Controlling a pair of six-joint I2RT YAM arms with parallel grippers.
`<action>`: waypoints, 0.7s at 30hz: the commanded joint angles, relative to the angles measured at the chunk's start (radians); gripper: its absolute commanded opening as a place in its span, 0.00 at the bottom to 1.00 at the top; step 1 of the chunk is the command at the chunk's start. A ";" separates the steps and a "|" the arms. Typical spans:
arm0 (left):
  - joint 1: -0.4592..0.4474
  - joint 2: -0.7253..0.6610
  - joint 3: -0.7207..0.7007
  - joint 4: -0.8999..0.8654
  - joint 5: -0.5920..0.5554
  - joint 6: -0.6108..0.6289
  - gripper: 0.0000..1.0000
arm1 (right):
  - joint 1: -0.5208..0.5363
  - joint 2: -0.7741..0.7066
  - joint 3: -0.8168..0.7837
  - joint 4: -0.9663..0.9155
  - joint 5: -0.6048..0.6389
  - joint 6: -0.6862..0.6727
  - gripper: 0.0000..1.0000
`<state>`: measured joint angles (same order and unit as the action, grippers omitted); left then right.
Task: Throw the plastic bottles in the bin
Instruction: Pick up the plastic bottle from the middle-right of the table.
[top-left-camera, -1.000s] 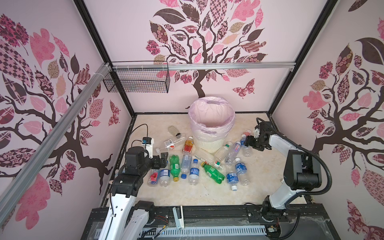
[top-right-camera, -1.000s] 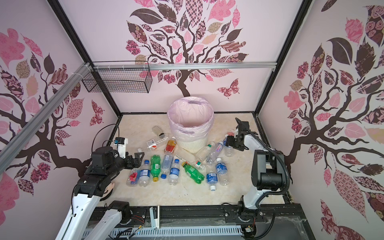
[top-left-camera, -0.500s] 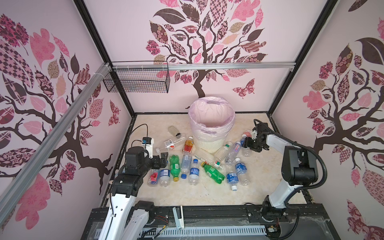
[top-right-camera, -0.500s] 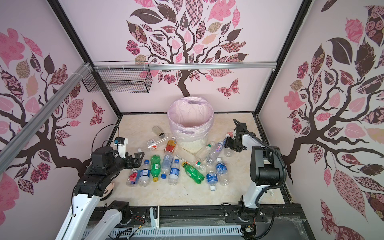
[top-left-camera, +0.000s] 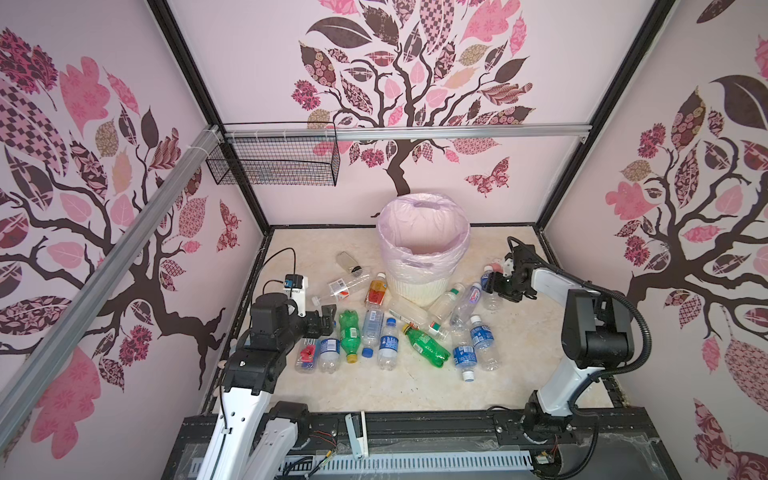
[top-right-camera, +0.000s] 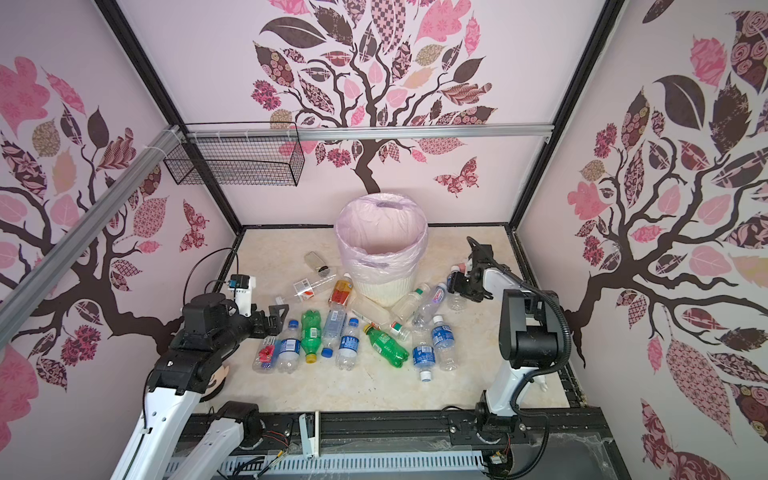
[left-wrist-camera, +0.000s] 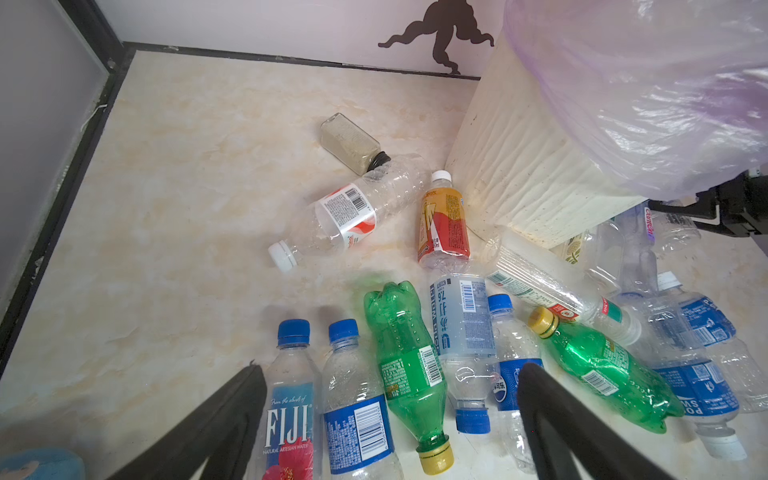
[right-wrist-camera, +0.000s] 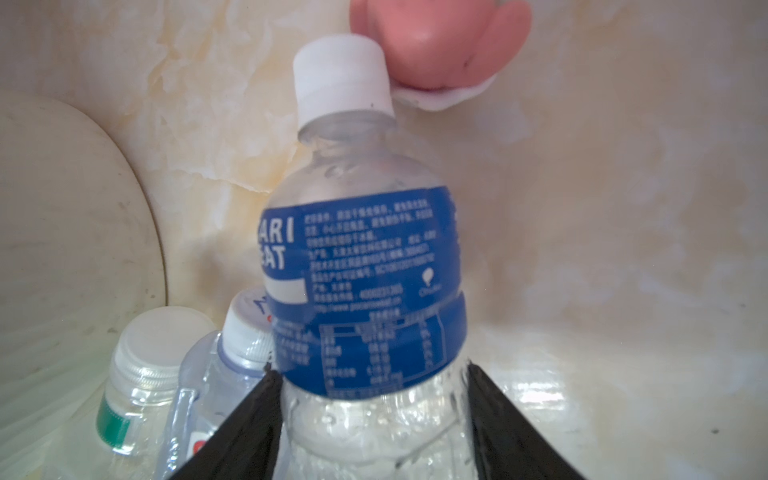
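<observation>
bin (top-left-camera: 417, 291): white ribbed, pink bag liner, upright on desk (top-left-camera: 415, 386), mouth open
plastic bottles (top-left-camera: 387, 345): all lying on desk, spread in front of bin and round both sides of its base; a few touch its wall
right hand (top-left-camera: 494, 291): just right of bin base, low; fingers (right-wrist-camera: 498, 415) open on both sides of blue-labelled bottle's lower body
blue-labelled bottle: clear, white cap, cap end toward pink toy (right-wrist-camera: 436, 37) right of bin; not lifted
left hand (left-wrist-camera: 390, 372): front-left of bin, fingers spread wide, holding nothing, above row of bottles
green bottles (top-left-camera: 350, 334): two, yellow caps, in front of bin
orange-red bottle (top-left-camera: 376, 291): at bin's front-left base
jar (top-left-camera: 347, 262): black lid, on its side, left of bin
wire basket (top-left-camera: 274, 164): on wall, up and left of bin
</observation>
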<state>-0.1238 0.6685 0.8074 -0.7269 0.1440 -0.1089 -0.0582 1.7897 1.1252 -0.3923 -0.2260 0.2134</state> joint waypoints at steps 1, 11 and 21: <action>0.004 -0.004 0.004 0.008 0.011 -0.005 0.98 | 0.007 0.052 0.004 -0.034 0.030 0.007 0.70; 0.004 -0.003 0.009 0.007 0.012 -0.003 0.98 | 0.014 0.060 0.013 -0.036 0.035 0.007 0.67; 0.004 0.001 0.011 0.008 0.014 -0.002 0.98 | 0.019 0.001 0.020 -0.049 0.037 0.011 0.59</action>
<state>-0.1238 0.6708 0.8078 -0.7273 0.1444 -0.1085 -0.0467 1.8099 1.1271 -0.3817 -0.2169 0.2173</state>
